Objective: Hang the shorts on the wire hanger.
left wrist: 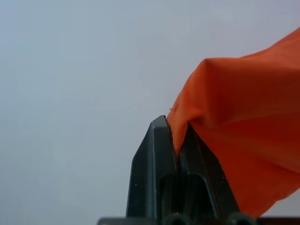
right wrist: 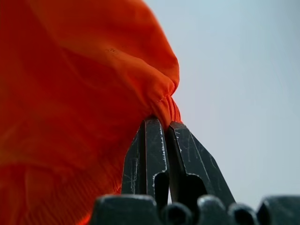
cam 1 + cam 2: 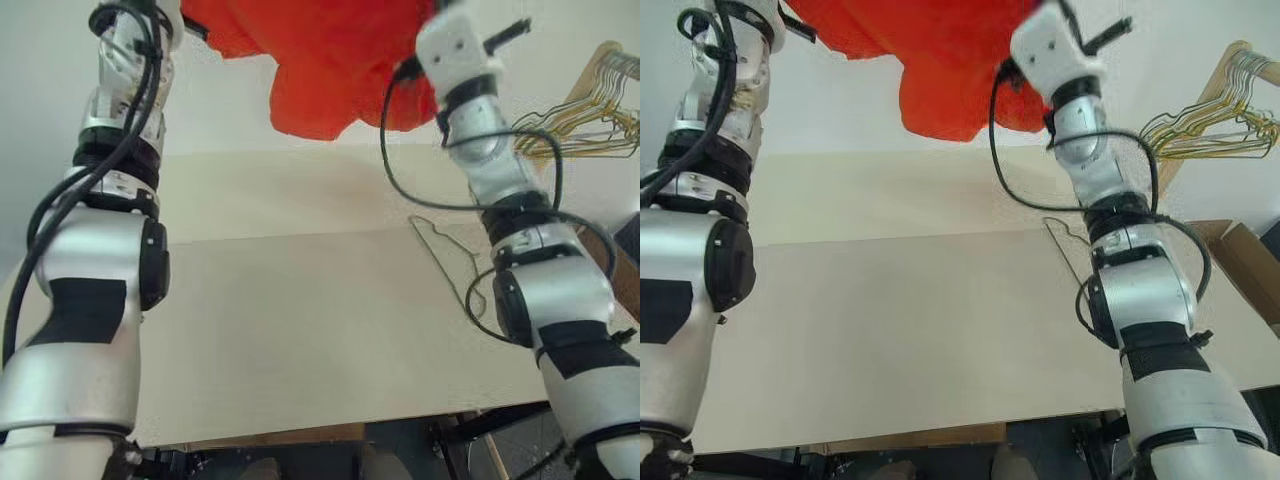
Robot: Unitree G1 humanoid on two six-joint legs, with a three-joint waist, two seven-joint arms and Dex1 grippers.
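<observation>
The bright orange shorts (image 3: 320,60) hang high in the air above the far side of the table, stretched between my two raised arms. My left gripper (image 1: 174,129) is shut on a fold of the orange cloth (image 1: 243,131). My right gripper (image 2: 166,126) is shut on a gathered edge of the shorts (image 2: 84,93). The thin wire hanger (image 3: 450,262) lies flat on the table at the right, partly hidden behind my right arm.
A pale tabletop (image 3: 300,310) spreads below the arms. A bunch of gold and green wire hangers (image 3: 590,120) on a wooden rail stands at the far right. A cardboard box (image 3: 1250,260) sits beside the table's right edge.
</observation>
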